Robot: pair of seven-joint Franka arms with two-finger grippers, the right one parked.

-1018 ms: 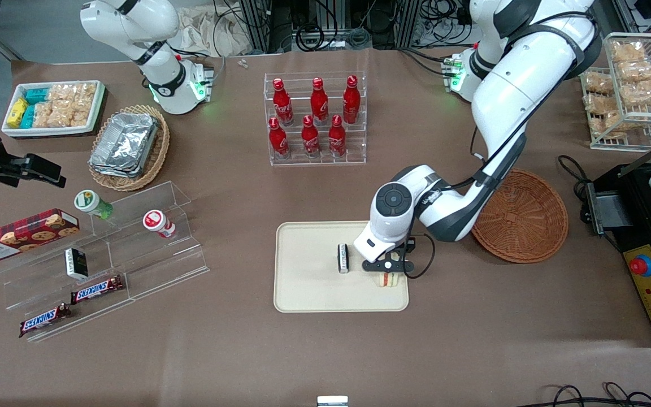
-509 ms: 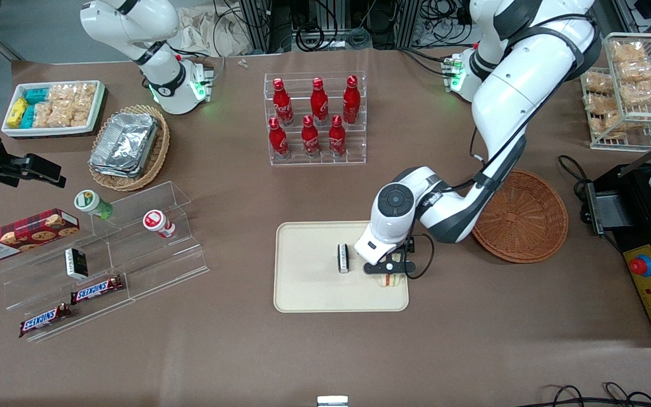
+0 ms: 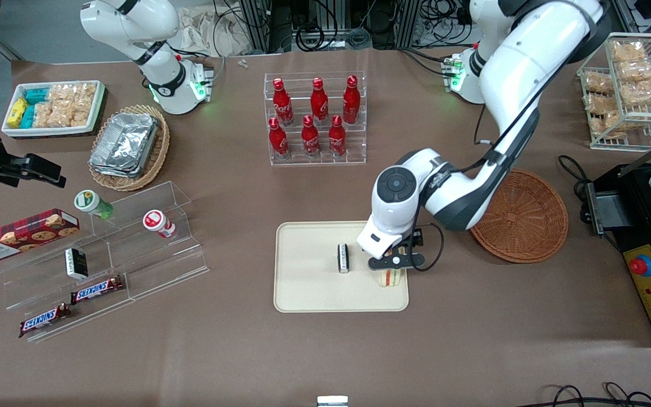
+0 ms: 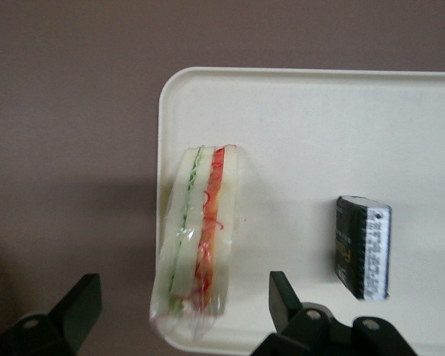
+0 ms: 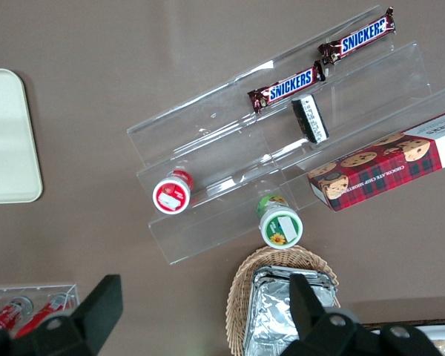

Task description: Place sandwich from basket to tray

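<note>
The sandwich (image 3: 391,278) (image 4: 200,237), a wrapped white-bread wedge with red and green filling lines, stands on its edge on the cream tray (image 3: 308,288) (image 4: 319,126), close to the rim nearest the basket. My gripper (image 3: 393,262) (image 4: 184,297) hovers just above it, open, with its black fingers (image 4: 283,295) wide on either side and touching nothing. The round reddish-brown wicker basket (image 3: 520,217) sits beside the tray toward the working arm's end and holds nothing.
A small black-and-white packet (image 3: 343,258) (image 4: 363,247) stands on the tray beside the sandwich. A rack of red bottles (image 3: 317,121) is farther from the camera. Acrylic shelves with snacks (image 3: 105,254) lie toward the parked arm's end. A black machine (image 3: 650,226) flanks the basket.
The gripper has lifted slightly off the sandwich and the arm has risen. More of the sandwich shows now; it stays on the tray.
</note>
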